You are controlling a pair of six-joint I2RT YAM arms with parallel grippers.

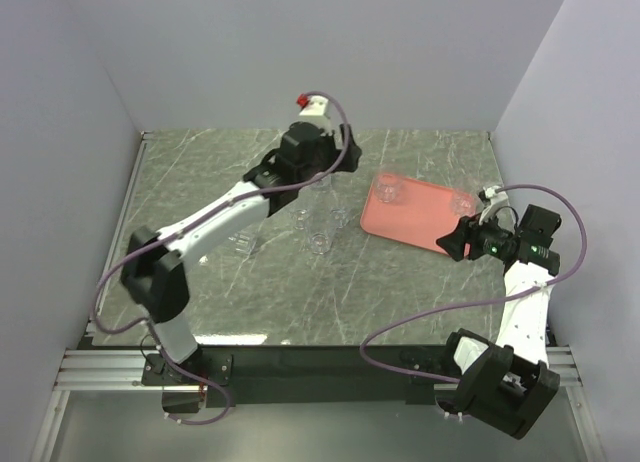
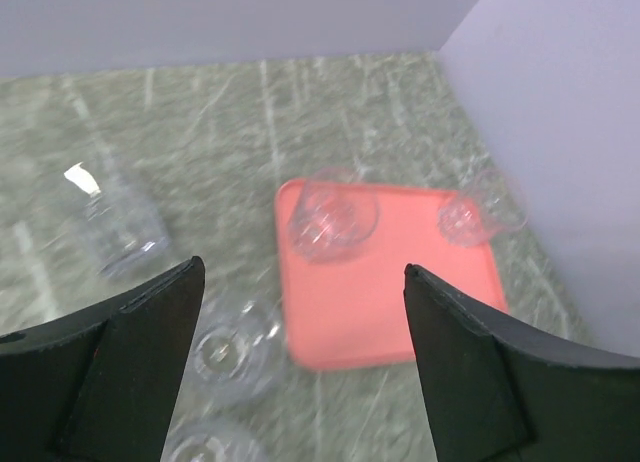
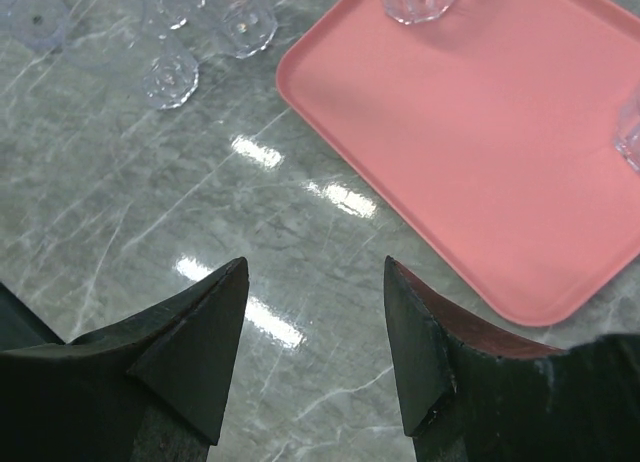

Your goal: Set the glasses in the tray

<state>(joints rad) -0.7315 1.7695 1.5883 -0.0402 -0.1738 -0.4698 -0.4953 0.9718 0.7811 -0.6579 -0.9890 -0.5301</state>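
The tray (image 1: pixel 420 222) lies flat, long axis slanting near-right.

Free room on the tray (image 1: pixel 420 220), crowded table (image 1: pixel 400 287) to its left
Two glasses (image 1: pixel 388 190) stand at the tray's far corners, its middle is bare; loose glasses (image 1: pixel 319 242) stand close together on the table.

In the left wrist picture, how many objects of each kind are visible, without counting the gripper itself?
Clear glasses: 5
Pink tray: 1
Total: 6
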